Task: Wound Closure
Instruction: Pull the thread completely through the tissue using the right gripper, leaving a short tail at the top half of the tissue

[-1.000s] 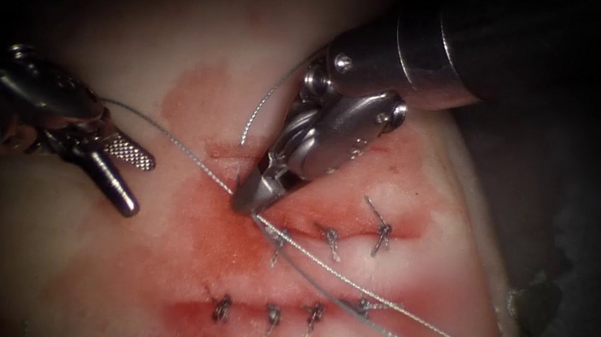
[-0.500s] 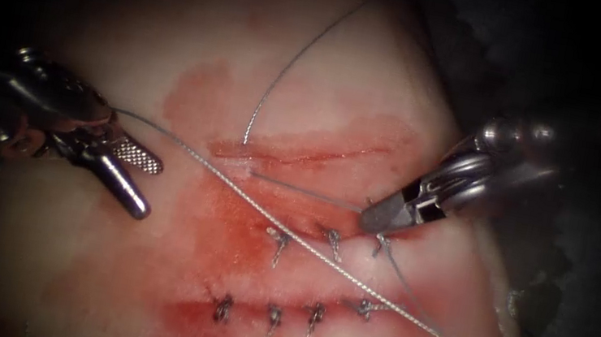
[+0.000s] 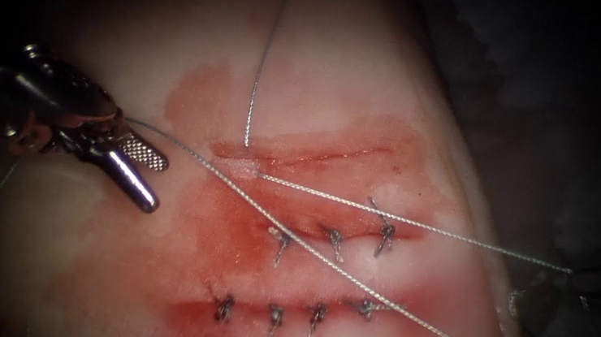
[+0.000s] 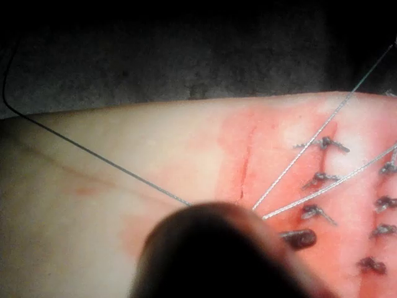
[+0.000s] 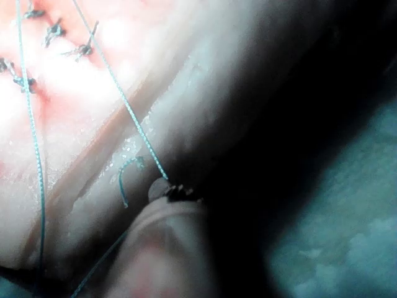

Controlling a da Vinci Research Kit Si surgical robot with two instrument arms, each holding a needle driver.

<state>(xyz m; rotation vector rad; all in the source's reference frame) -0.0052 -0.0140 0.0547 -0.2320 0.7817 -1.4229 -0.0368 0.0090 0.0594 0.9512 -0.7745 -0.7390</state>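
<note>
- The left tool [image 3: 156, 184] is at the middle left of the endoscope view, over bare tissue [image 3: 55, 249] on the left of the cut [image 3: 302, 156]. Its jaws are apart and I see nothing between them.
- One strand of thread [image 3: 318, 254] passes close by the base of these jaws and runs in a diagonal to the lower right, across the row of finished stitches [image 3: 333, 240].
- The thread comes out of the tissue at the left end of the cut, to the right of the left tool. By my judgement this arm is the nearer one to that point.
- From there one strand goes up to the top edge and a taut strand lies nearly horizontal toward the right edge.
- Red fluid [image 3: 222, 237] stains the tissue around the cut and stitches.
- The right tool [image 5: 169, 189] has its jaws closed on the taut strand, off the tissue's right edge. A short curled thread piece [image 5: 124, 177] lies near.
- Where the needle lies, I cannot tell.
</note>
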